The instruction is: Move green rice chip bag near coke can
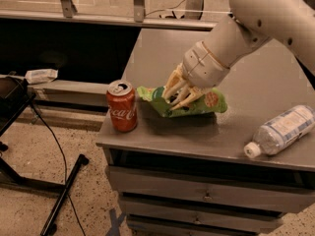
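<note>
The bag (209,103) is being released mid-body by the opening gripper (178,95), just beside the can (122,107). It is judged light, crinkly, easily crushed; a middle pinch is advised.

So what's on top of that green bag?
The gripper sits on the green rice chip bag, jaws releasing its middle. They cover the bag's centre; the table surface beneath it is hidden too.

coca-cola script on coke can (122,113) near claw (178,93).
</note>
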